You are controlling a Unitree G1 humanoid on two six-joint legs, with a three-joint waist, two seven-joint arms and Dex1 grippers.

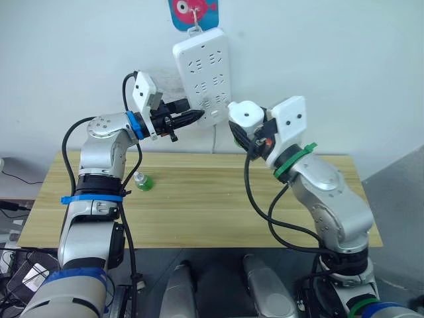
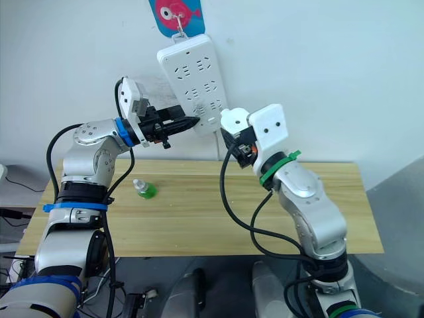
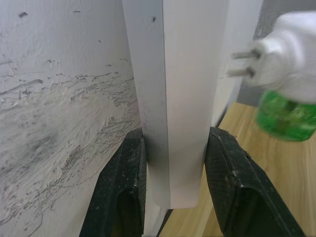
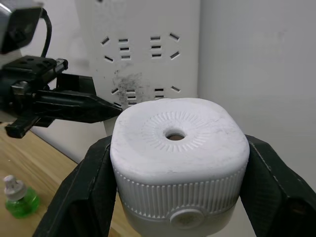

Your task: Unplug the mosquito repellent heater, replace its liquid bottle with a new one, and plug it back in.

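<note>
The white mosquito repellent heater (image 4: pixel 177 143) is held in the air by my right gripper (image 1: pixel 250 130), which is shut on its sides. Its two prongs (image 3: pixel 242 64) point at the wall power strip (image 1: pixel 204 76) and stand a short way off it. A green liquid bottle (image 3: pixel 289 116) hangs under the heater. My left gripper (image 1: pixel 196 117) is shut on the strip's lower end, one finger (image 3: pixel 123 192) on each side. Another green bottle (image 1: pixel 142 180) with a white cap stands on the wooden table (image 1: pixel 212 212) at the left.
The power strip hangs tilted on the white wall from a pink fish-shaped hook (image 1: pixel 193 12), and its cord (image 1: pixel 213 139) drops behind the table. Black cables loop from both arms over the table. A grey surface (image 1: pixel 397 192) lies to the right.
</note>
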